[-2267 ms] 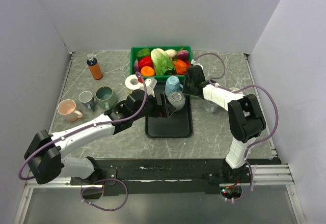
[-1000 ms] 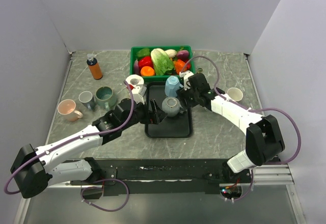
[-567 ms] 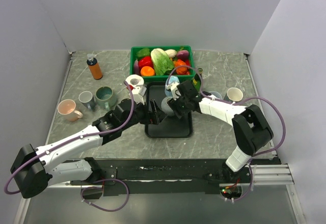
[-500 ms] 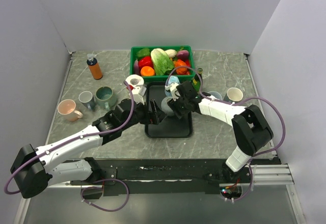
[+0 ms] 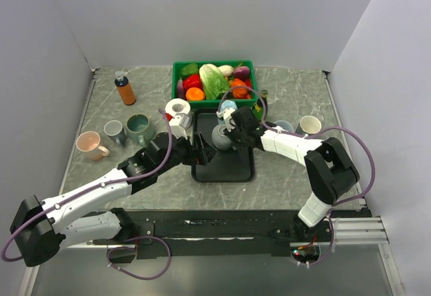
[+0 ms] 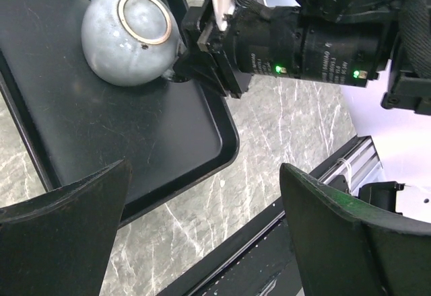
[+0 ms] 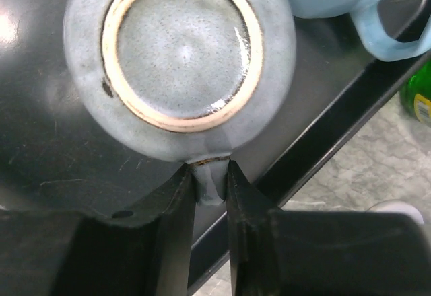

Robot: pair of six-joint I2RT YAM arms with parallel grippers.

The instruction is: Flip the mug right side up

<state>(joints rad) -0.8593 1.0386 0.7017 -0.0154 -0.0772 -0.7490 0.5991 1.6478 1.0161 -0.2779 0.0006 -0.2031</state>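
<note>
A grey-blue mug [image 7: 180,54] stands upside down on the black tray [image 5: 222,165], its ringed base facing up; it also shows in the top view [image 5: 221,136] and the left wrist view [image 6: 131,35]. My right gripper [image 7: 210,181] is shut on the mug's handle [image 7: 209,178], one finger on each side. In the top view the right gripper [image 5: 233,133] is at the mug's right side. My left gripper [image 5: 199,153] is open and empty, just left of the mug above the tray's left part; its fingers [image 6: 64,242] frame the tray's near edge.
A light blue mug [image 7: 343,0] lies on the tray just behind the grey one. A green crate of vegetables [image 5: 213,81], a tape roll [image 5: 177,107], an orange bottle [image 5: 124,89] and three mugs [image 5: 114,134] are to the left and back; two cups [image 5: 300,125] to the right.
My right gripper moved a little toward the front at the grey mug and closed on its handle. My left arm pulled back a little from the mug.
</note>
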